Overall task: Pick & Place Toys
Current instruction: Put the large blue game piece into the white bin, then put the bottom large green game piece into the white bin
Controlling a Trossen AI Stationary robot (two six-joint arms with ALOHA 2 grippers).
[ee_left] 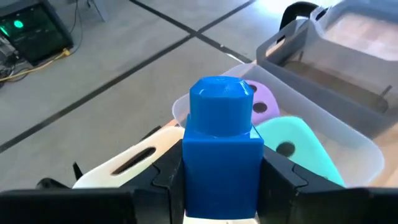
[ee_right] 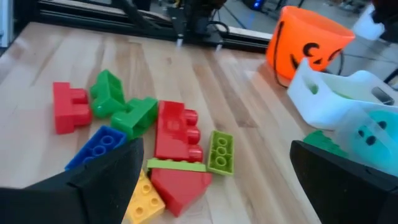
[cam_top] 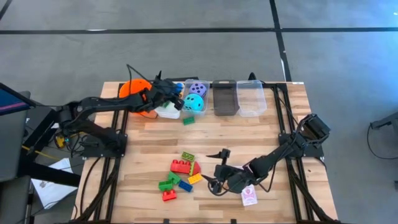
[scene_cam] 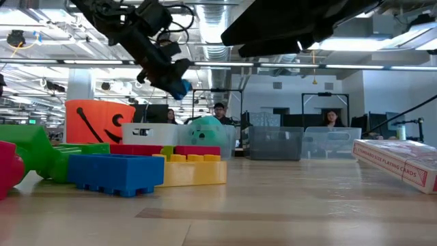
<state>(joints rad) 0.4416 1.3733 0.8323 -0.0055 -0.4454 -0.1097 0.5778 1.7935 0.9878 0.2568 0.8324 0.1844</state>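
jaws of our left gripper [ee_left: 221, 177] are pinched on a small blue brick [ee_left: 221, 146], one dark finger on each side of it, stud up. we hold it in the air above the far-left bins, over the white bin; the clear bin [cam_top: 194, 104] w/ the purple die [cam_top: 198, 88] and teal die [cam_top: 193, 102] inside sits just beside that, and the orange bucket [cam_top: 133, 89] is right behind the arm. in the low view the brick hangs well above the table, clear of the bin tops. one green brick [cam_top: 188, 120] lies on the wood just in front of the clear bin.

jaws of our right gripper [cam_top: 214, 167] are spread wide, nothing between them. it hangs in the air near the front of the table [cam_top: 273, 130], fingers pointing at the brick pile, not touching any piece as far as we can see. pile closest to it: a red brick [ee_right: 178, 129], a lime brick [ee_right: 220, 151], a red sloped piece [ee_right: 179, 185], a yellow brick [ee_right: 142, 199], another blue brick [ee_right: 98, 145], two green bricks [ee_right: 118, 102] and a red one [ee_right: 67, 107] at the far end.

a pack of red-and-white playing cards [cam_top: 249, 195] lies by the right arm nr the table's front edge. two more bins, a grey one [cam_top: 224, 98] and a clear one [cam_top: 251, 98], stand in the back row to the right of the dice bin. ppl sit in the room beyond.
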